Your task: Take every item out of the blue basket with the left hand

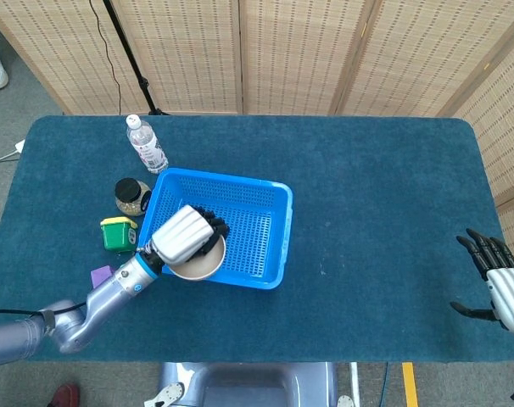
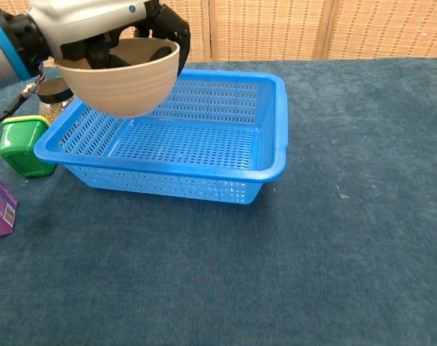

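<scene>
A teal-carpeted counter [image 1: 367, 195] is carrying a blue basket [image 1: 270, 237] left of centre.
The left hand [image 1: 182, 235] is gripping a beige bowl [image 2: 121, 76] by its rim, lifted above the basket's left end; the right hand [image 1: 499, 275] is hanging at the lower right edge, fingers spread, holding nothing.

My left arm reaches in from the lower left, forearm angled up and to the right. My left hand [image 1: 182, 235] is raised, back of hand up, dark fingers [image 2: 171, 29] curled over the rim of a tan bowl [image 2: 121, 76], gripping it. My right hand [image 1: 497, 284] sits at far right edge, fingers spread, holding nothing.
</scene>
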Robot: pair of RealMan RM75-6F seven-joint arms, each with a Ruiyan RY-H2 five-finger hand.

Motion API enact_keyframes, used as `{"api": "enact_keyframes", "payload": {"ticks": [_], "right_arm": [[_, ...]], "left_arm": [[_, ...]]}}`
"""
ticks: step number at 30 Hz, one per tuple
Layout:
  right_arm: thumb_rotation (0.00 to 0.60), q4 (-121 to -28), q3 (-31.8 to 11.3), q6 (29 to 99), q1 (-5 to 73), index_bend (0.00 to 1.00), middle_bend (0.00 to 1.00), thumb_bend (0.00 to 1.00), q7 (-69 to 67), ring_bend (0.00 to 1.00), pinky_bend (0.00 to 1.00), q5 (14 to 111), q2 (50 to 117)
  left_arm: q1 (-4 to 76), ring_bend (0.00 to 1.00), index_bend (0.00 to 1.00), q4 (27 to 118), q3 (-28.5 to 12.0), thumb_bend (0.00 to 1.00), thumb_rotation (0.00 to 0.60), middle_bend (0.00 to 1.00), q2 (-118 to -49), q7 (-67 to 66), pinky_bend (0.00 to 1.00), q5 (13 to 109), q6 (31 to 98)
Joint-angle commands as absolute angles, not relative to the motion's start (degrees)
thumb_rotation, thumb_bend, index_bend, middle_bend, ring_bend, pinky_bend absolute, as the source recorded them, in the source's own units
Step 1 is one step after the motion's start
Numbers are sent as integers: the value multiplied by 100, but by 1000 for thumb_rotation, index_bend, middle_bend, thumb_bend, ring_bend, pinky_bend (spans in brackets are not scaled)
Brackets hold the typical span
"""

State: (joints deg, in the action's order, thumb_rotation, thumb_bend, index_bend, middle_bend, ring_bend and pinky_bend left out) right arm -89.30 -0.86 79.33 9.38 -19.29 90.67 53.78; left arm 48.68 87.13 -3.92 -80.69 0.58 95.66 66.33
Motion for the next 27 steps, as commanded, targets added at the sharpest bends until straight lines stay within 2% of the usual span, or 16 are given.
{"api": "enact_keyframes", "payload": {"ticks": [1,5,15,19,27], "right_arm": [[600,-8940,-83,7927,938,0,0,0,-1908,0,0,9063,5382],[600,-8953,-82,7920,938,0,0,0,-1885,0,0,9055,5382],[600,-8945,-93,7858,954,0,0,0,-1828,0,0,8999,5396],[600,-8948,-99,7844,958,0,0,0,-1811,0,0,8978,5402],[600,-8940,-99,7816,966,0,0,0,-1813,0,0,8965,5403]], "left_arm": [[4785,588,796,8449,145,640,600,617,-8328,699,690,10573,7195],[4821,583,796,7934,465,641,600,617,-8684,1040,690,11163,7452],[4713,572,782,6085,1025,628,600,614,-9751,1634,690,12418,8810],[4731,569,782,5501,1180,626,600,612,-10008,1491,690,12687,8950],[4690,530,757,4565,1373,595,600,576,-10447,1522,690,12568,8631]]}}
